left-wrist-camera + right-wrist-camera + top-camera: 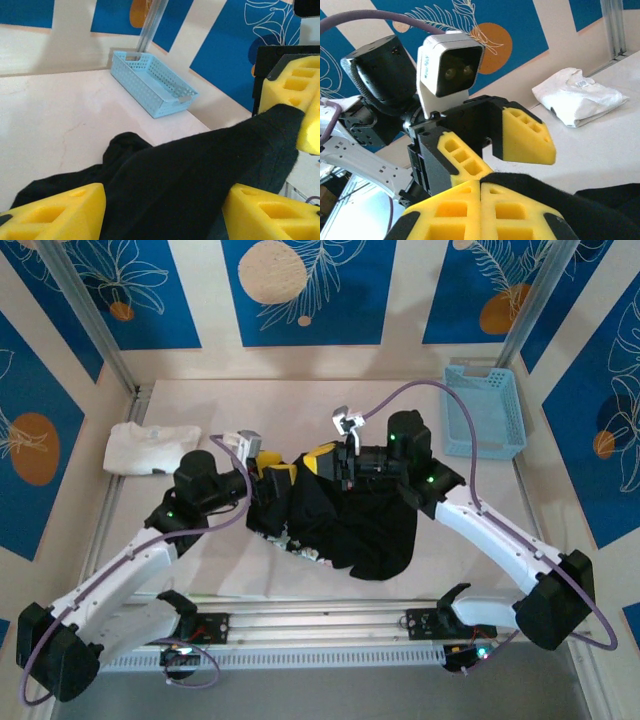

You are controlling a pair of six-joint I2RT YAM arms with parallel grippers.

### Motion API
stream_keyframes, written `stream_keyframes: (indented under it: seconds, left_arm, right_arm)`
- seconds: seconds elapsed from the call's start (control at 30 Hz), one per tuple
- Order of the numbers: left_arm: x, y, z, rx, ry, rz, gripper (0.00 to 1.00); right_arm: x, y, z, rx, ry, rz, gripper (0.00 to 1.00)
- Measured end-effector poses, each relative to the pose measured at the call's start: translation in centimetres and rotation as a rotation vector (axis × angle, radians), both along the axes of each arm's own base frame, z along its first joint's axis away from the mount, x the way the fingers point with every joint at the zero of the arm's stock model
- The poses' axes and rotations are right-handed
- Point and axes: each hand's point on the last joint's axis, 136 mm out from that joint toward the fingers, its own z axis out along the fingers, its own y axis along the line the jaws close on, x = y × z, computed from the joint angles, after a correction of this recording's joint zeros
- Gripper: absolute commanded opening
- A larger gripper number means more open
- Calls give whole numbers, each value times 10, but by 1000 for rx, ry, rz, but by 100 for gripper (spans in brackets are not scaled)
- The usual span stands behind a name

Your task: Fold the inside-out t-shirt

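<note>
I read the black t-shirt (350,530) as bunched at the middle of the counter (300,405), with its upper edge drawn up to the two end effectors and its lower part spread on the surface toward the arm bases. The right end effector (480,200) has its yellow pads pressed together, clamped on a fold of the t-shirt (the left wrist view shows the dark fabric running up into those pads). The left end effector (162,205) stands with its fingers well apart; fabric passes between them without being pinched. In the top view I see both end effectors just beside each other at the t-shirt's upper edge. A white folded garment (148,448) lies at the far left of the counter, well apart from the t-shirt. A pale blue basket (487,410) sits at the far right corner.
</note>
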Motion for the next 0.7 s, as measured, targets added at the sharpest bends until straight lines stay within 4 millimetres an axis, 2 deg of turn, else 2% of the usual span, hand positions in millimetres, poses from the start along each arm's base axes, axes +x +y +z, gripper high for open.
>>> stream_keyframes:
  seconds: [0.17, 0.4, 0.53, 0.7]
  left_arm:
    - [2, -3, 8, -13, -45, -8, 65]
    - [0, -29, -12, 3, -17, -116, 64]
    - [-4, -44, -27, 47, -17, -171, 61]
    - [4, -55, -37, 86, -17, -188, 50]
  right_arm:
    - [6, -17, 7, -45, -26, -37, 0]
    - [20, -41, 0, -83, 24, -109, 0]
    - [20, -43, 0, -76, 45, -105, 0]
    - [18, -41, -1, -69, 68, -80, 0]
